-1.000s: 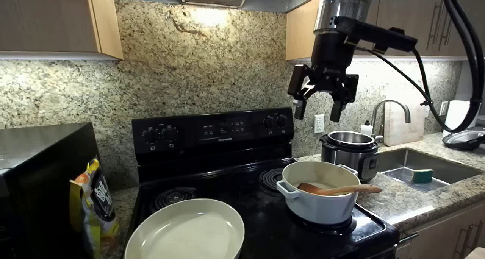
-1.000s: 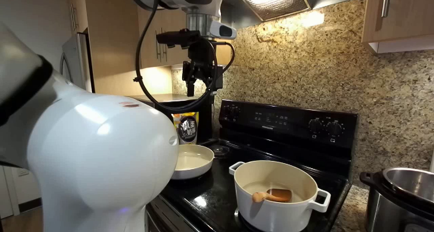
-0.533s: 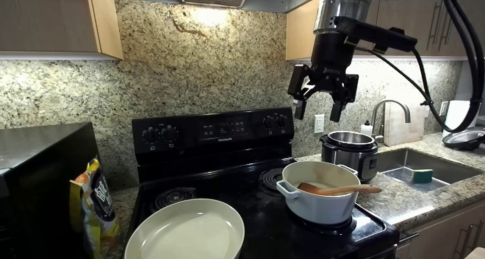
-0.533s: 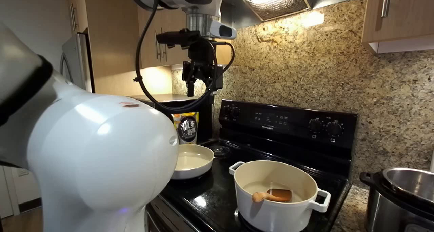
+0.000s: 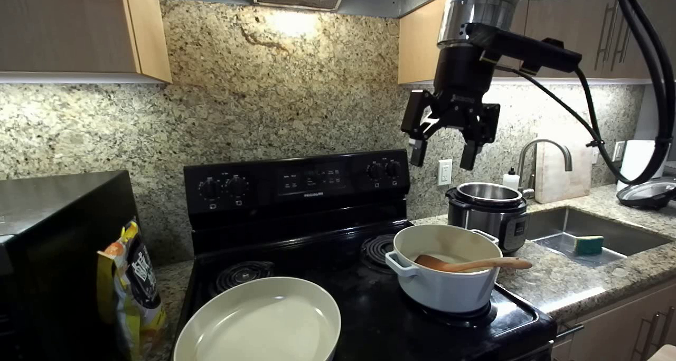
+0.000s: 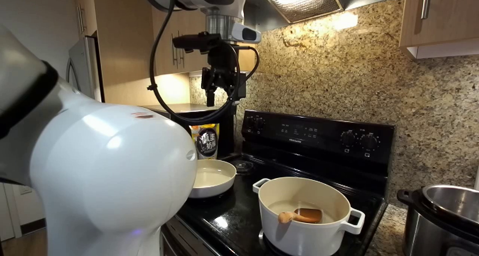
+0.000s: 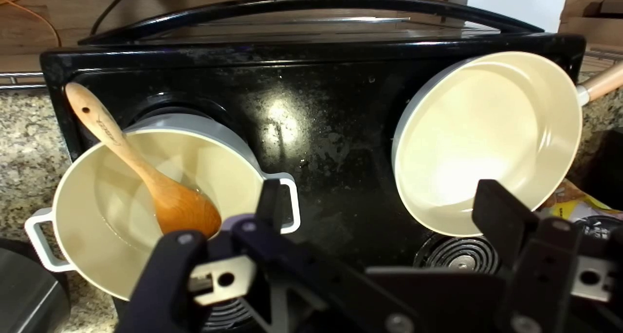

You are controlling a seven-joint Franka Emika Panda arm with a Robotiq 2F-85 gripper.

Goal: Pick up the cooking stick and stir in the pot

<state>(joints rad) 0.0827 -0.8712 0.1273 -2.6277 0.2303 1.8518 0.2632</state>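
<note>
The gripper (image 5: 443,156) hangs high, spread wide with nothing in it — best to come down slowly over the spoon (image 7: 156,179) leaning in the white pot (image 5: 449,292) and pinch across its handle (image 7: 101,122), where that sticks out.

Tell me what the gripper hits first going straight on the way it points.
Probably the black stovetop, between the white two-handled pot and the wooden-handled frying pan; depth is unclear, so a finger could clip the pan first.
</note>
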